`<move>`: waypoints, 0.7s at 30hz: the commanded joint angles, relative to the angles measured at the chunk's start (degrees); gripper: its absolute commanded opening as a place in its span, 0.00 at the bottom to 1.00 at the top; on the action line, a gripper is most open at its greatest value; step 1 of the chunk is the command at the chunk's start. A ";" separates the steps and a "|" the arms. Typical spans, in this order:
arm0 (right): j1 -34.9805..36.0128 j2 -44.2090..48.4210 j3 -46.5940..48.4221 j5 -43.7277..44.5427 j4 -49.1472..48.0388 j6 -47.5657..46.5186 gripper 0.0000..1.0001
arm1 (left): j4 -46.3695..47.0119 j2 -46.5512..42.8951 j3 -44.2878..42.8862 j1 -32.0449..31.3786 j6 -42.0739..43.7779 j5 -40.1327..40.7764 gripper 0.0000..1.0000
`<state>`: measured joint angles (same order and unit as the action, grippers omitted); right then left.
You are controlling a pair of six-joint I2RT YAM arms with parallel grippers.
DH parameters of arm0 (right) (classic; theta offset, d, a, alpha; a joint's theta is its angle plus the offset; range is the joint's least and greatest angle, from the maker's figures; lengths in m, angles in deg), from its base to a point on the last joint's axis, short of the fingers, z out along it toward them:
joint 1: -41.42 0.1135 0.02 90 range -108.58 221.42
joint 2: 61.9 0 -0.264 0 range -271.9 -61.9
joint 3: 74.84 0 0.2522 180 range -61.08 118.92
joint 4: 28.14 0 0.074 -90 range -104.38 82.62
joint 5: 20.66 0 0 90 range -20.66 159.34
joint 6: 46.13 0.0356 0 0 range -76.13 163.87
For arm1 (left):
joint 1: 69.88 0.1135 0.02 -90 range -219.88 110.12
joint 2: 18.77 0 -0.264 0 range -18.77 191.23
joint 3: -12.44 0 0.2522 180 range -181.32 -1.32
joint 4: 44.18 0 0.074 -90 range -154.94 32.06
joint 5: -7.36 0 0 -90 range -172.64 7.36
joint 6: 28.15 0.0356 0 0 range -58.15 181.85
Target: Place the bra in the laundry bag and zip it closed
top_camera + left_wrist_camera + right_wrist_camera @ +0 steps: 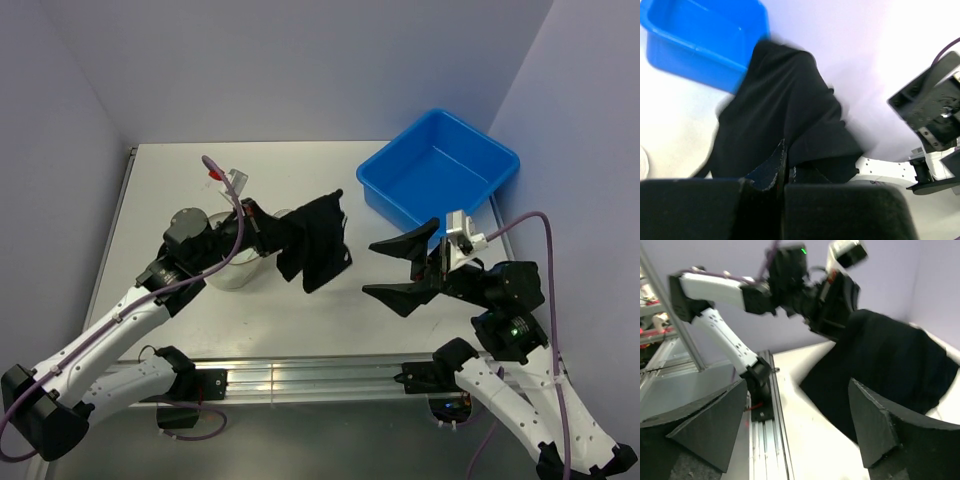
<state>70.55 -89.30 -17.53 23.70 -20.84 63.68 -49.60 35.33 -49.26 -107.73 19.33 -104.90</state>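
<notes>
left gripper point(262, 228) clamps the limp black fabric bra point(318, 245) aloft, right gripper point(370, 267) gapes empty at its 3 o'clock; bagging, zipping outstanding.

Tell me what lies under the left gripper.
The laundry bag, whitish and round, lies on the table. The left gripper and its arm cover most of it, so its opening shows only in part and its zip cannot be seen. The gripper is shut on the black bra.
</notes>
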 commanded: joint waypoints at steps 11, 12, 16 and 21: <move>0.32 -11.17 5.14 12.33 4.62 -1.97 0.96 | -2.12 -4.18 -3.92 0.23 2.70 -3.66 0.00; 0.32 -12.14 5.75 12.95 4.44 -2.32 0.96 | -1.14 -4.53 -3.48 0.14 2.97 -4.97 0.00; 0.32 -16.63 10.14 11.46 4.00 -4.08 0.98 | 7.73 -7.26 0.91 0.23 3.24 -13.41 0.00; 0.32 -18.39 12.96 4.80 2.94 -6.98 0.98 | 16.61 -6.82 4.34 0.23 0.34 -23.16 0.00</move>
<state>70.55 -108.27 -9.01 32.88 -15.53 59.77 -42.63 28.41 -46.66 -107.57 20.64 -119.24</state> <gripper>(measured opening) 0.983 0.029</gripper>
